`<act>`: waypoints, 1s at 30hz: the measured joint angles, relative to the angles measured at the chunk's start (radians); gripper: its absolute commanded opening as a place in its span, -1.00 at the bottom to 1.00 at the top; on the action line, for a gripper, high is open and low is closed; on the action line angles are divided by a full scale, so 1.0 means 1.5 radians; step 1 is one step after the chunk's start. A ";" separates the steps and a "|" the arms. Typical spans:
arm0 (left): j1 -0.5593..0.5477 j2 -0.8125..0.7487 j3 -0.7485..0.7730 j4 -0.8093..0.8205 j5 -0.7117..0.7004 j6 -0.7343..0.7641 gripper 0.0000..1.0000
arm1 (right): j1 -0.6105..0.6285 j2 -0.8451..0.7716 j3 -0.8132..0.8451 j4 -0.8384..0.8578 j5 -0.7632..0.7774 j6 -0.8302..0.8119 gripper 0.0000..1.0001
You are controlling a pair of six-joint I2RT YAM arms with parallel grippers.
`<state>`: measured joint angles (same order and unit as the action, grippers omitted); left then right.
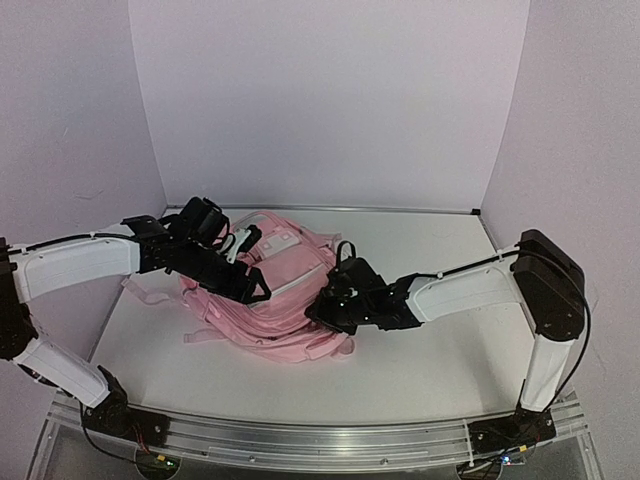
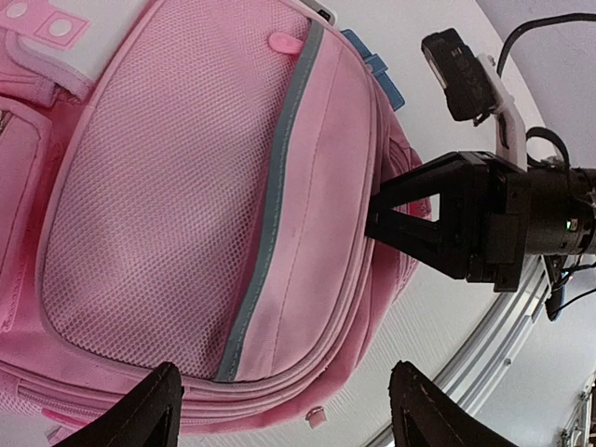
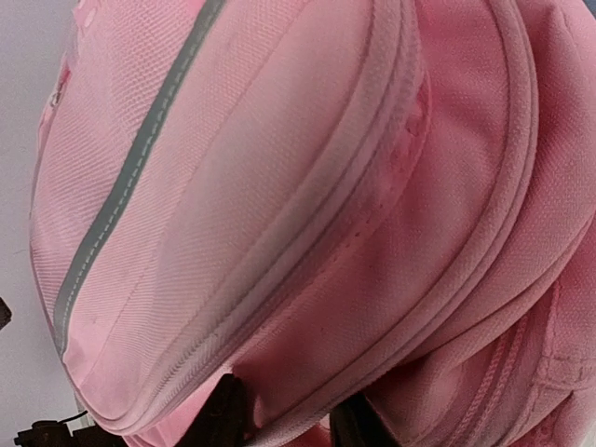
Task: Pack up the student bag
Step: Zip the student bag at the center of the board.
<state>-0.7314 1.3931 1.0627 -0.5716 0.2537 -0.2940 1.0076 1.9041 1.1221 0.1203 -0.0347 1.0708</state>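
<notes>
My left gripper (image 2: 287,391) hangs spread wide just above the bag (image 1: 290,270), with its mesh pocket (image 2: 158,205) ahead of my fingertips. My right gripper (image 3: 291,414) is pinched onto a fold at the bag's zip edge. To open it well, I judge the right should hold that fold shallow and firm. The left should then come down square on the facing seam, not on loose mesh.

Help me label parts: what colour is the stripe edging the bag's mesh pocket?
Grey stripe on the pink student bag; the left wrist view shows it best.
</notes>
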 measured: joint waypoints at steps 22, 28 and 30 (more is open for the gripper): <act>-0.119 0.030 0.042 0.090 -0.143 0.131 0.66 | -0.003 -0.078 0.000 0.012 0.028 0.022 -1.00; -0.131 0.075 0.046 0.072 -0.204 0.127 0.37 | -0.003 -0.079 0.000 0.012 0.032 0.022 -1.00; -0.131 0.081 0.046 0.062 -0.221 0.123 0.38 | -0.003 -0.079 0.000 0.012 0.033 0.022 -1.00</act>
<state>-0.9276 1.5144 1.1316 -0.4780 -0.0774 -0.1089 1.0039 1.7853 1.1217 0.1390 0.0145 1.1042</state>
